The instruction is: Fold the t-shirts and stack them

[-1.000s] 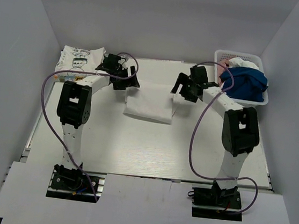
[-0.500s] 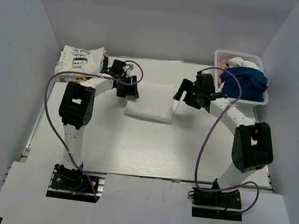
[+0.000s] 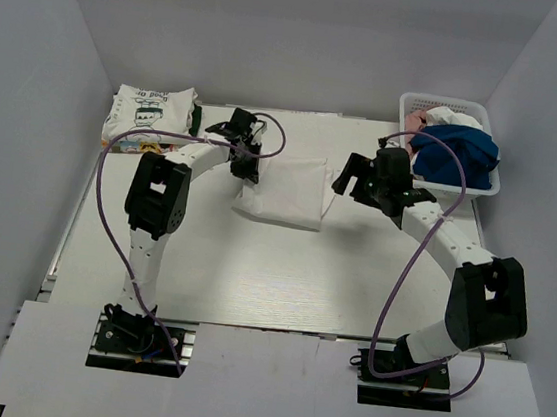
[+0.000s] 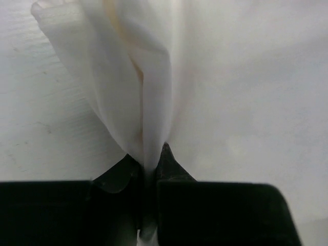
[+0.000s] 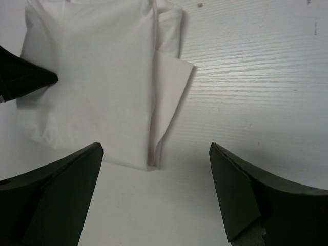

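The white tabletop (image 3: 251, 276) carries the whole job, and we read its layout as a sorting line: unfolded work at the far right corner, finished work at the far left corner, the piece in hand between them. At the far right corner stands the lattice basket (image 3: 408, 105), piled with a crumpled blue tee (image 3: 455, 156) and a white garment (image 3: 458, 117) behind it, which we judge are waiting their turn. Toward the far edge, about midway between the two corners, lies the folded white t-shirt (image 3: 290, 192), already a compact rectangle lying flat, with a loose flap sticking out along its right side in the right wrist view. At the far left corner sits the stack of printed white tees (image 3: 148, 113), folded, and we take this as where the rectangle is meant to go. The left gripper (image 3: 251, 170) is at the rectangle's left edge, on the side nearest that stack. The left wrist view shows its fingers (image 4: 171, 169) pinched together on a raised ridge of white cloth, several layers caught at once, which suits dragging or lifting the packet without it opening. The right gripper (image 3: 354, 183) hovers just off the right edge, its fingers (image 5: 56, 189) spread wide and holding nothing, well placed, we think, to take the opposite side or tuck the flap.
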